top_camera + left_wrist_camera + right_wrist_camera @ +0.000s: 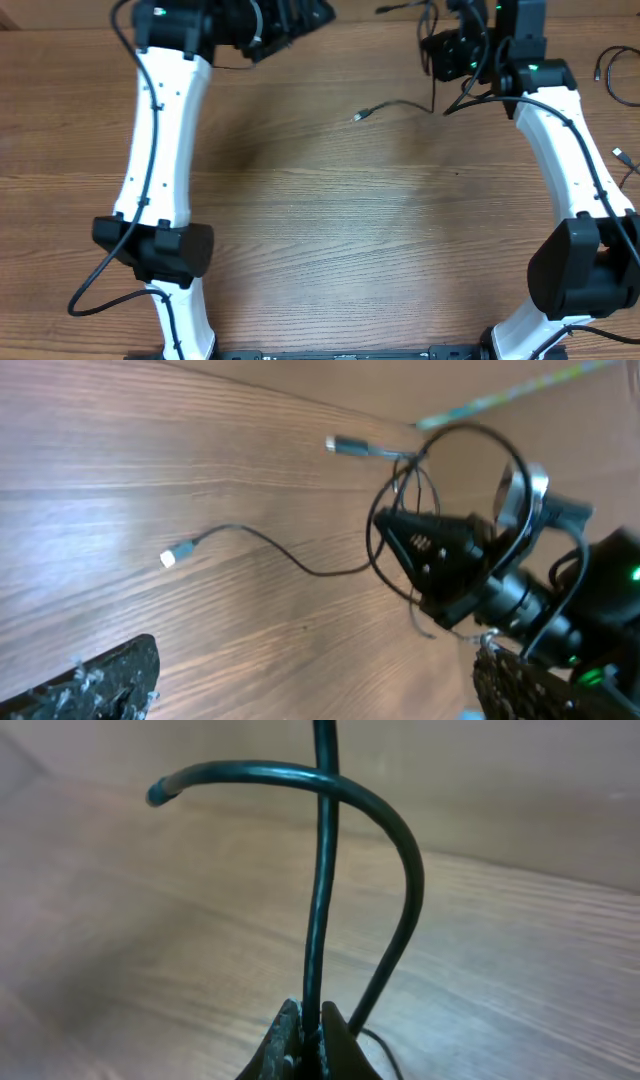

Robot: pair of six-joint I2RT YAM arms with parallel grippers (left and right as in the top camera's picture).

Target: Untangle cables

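Mid-untangle, far table edge: right gripper [312, 1032] pinched tight on looped cable [322, 900], held above table [320, 250]. One strand trails to plug [360, 116] lying on wood. Left gripper [300, 20] gapes wide, empty, wrist angled toward bundle. Likely next: left arm catches trailing strand near plug, draws it away from loops. Both arms stretched far forward.

the table [330, 220] is warm brown wood with fine straight grain. the cables [318, 900] are black, one plug [360, 116] pale silver at 12 o'clock. the left arm [160, 130] and right arm [570, 150] are white with black joints; a green light [534, 69] glows at 2 o'clock.
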